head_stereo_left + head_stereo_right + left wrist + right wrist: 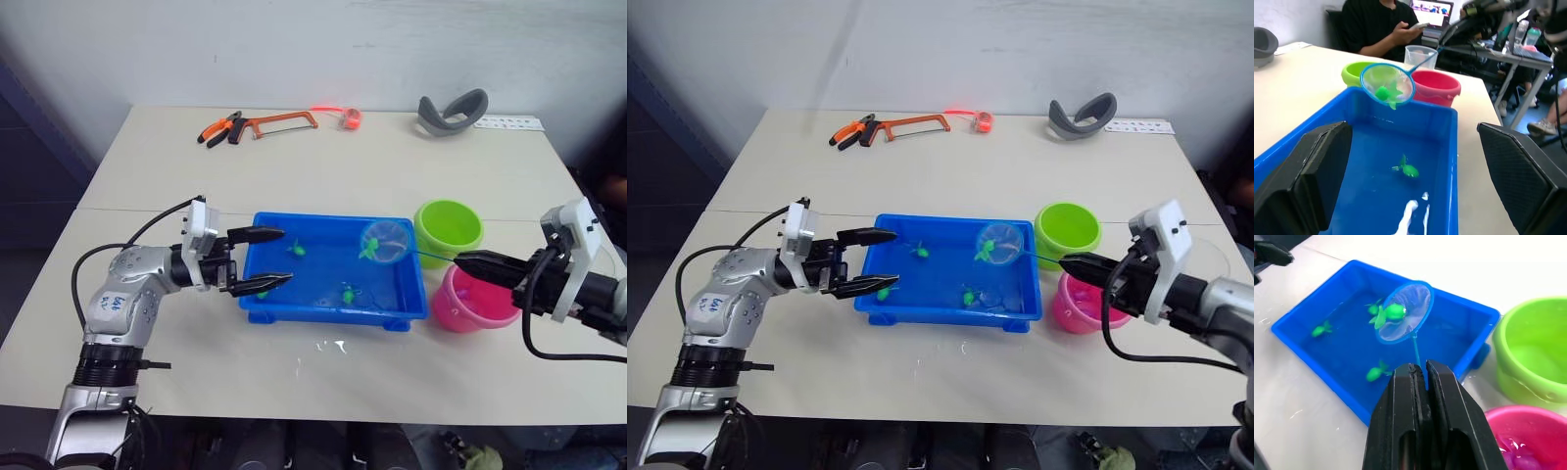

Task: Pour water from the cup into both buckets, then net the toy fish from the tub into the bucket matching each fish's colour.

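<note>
The blue tub (333,311) sits mid-table with water and loose green toy fish (348,292) in it. The net (384,242) hangs over the tub's far right corner with one green fish (1393,312) in its mesh. My right gripper (465,261) is shut on the net's thin handle, above the pink bucket (470,305). The lime green bucket (448,227) stands just behind the pink one. My left gripper (287,256) is open and held high over the tub's left wall. The clear cup (1420,55) stands beyond the buckets.
A hacksaw (279,122), pliers (220,127), a small orange item (350,118) and a grey curved band (451,113) lie along the table's far edge. Water drops (333,345) dot the table in front of the tub. A person (1386,24) sits past the table's right end.
</note>
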Available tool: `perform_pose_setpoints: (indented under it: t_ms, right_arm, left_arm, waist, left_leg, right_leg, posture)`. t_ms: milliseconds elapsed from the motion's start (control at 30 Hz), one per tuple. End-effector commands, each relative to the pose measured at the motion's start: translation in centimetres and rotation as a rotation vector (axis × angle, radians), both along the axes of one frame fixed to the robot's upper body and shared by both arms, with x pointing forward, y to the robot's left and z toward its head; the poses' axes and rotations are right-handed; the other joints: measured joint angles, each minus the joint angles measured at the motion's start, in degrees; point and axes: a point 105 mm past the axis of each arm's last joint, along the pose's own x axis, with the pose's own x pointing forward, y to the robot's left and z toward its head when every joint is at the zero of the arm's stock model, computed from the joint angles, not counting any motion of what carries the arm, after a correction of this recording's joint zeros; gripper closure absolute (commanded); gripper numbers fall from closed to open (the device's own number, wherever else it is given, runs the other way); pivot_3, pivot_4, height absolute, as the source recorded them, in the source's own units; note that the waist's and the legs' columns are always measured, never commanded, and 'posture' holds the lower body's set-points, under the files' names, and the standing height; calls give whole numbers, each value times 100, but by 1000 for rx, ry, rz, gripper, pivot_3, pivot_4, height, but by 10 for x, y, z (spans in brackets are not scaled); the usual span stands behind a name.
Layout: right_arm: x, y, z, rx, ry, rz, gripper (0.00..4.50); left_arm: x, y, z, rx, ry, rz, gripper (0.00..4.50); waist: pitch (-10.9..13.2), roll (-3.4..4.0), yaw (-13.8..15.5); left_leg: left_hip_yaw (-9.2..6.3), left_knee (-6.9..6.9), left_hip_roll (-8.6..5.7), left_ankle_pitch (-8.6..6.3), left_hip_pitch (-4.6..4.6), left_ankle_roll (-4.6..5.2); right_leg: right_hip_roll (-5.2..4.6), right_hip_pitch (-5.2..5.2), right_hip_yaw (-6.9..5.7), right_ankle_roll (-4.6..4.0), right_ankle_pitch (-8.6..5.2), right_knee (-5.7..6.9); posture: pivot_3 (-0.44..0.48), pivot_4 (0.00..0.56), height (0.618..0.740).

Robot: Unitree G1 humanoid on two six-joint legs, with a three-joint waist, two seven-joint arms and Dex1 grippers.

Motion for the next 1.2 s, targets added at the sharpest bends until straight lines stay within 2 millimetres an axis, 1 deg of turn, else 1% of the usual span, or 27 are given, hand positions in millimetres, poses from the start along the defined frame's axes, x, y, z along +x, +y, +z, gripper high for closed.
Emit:
perform_pose_setpoints:
  t_ms: [33, 133, 200, 333, 500, 600, 733, 833, 1000, 1100, 1200]
  right_arm:
    - [-5, -12, 17, -5, -85, -88, 4500]
    - [-6, -28, 18, 4, -71, -161, 4500]
    - [-6, -34, 19, 1, -69, -189, 4500]
    - [-1, -53, 29, -8, -96, -270, 4500]
    - [7, -73, 31, -107, -130, -344, 4500]
    - [16, -83, 27, -199, -157, -382, 4500]
    - [26, -86, 23, -294, -220, -388, 4500]
    - [29, -87, 20, -424, -284, -375, 4500]
    - [31, -84, 20, -686, -446, -319, 4500]
    - [30, -80, 15, -878, -539, -236, 4500]
    - [28, -75, 16, -1065, -687, -155, 4500]
  left_arm:
    - [1, -9, 17, -38, -37, -5, 65]
    - [5, -18, 19, -59, -19, -6, 65]
    - [6, -21, 20, -64, -17, -9, 65]
    - [8, -28, 22, -73, -14, -14, 65]
    - [10, -34, 26, -82, -15, -15, 65]
    - [10, -37, 28, -88, -18, -26, 65]
    - [9, -40, 27, -88, -19, -35, 65]
    - [9, -40, 26, -89, -20, -38, 65]
    - [7, -41, 25, -89, -24, -46, 65]
    - [7, -42, 24, -88, -31, -52, 65]
    - [7, -43, 23, -88, -36, -57, 65]
  waist:
    - [0, 0, 0]
    - [0, 0, -2]
    - [0, 0, -4]
    - [0, 0, -7]
    - [0, 0, -2]
    - [0, -1, -5]
    - [0, 0, -6]
    - [0, 0, -5]
    - [0, 0, 0]
    - [0, 0, 0]
    - [0, 0, -2]
  left_leg:
    - [0, 0, -1, 1, 0, 1]
    - [0, 0, -1, 1, 1, 2]
    - [1, 0, -1, 1, 1, 2]
    - [2, 0, 0, 2, 1, 3]
    - [3, -1, 1, 2, 1, 3]
    - [6, -1, -1, 2, 1, 4]
    - [9, -1, -1, 3, 2, 3]
    - [8, -1, 0, 4, 2, 1]
    - [9, -1, -1, 5, 2, 1]
    - [10, -1, 0, 6, 4, -1]
    - [10, -1, 0, 7, 3, -2]
  right_leg:
    - [1, 0, -1, 0, 0, 0]
    - [3, 1, 0, 1, 0, 1]
    - [4, 1, 0, 1, 0, 1]
    - [4, 1, 1, 1, 0, 1]
    - [6, 1, 1, 1, 0, -1]
    - [7, 1, 2, 1, 0, -1]
    - [14, 1, 3, 2, 1, -1]
    - [18, 1, 3, 2, 1, -1]
    - [33, 1, 4, 4, 0, -2]
    - [36, 1, 7, 4, 0, -2]
    - [38, 1, 7, 4, 0, -4]
  posture:
    - [0, 150, 740]
    - [0, 150, 740]
    - [0, 150, 740]
    - [0, 150, 740]
    - [0, 150, 740]
    - [0, 150, 740]
    - [0, 150, 740]
    - [0, 150, 740]
    - [0, 150, 740]
    - [0, 150, 740]
    - [0, 150, 740]
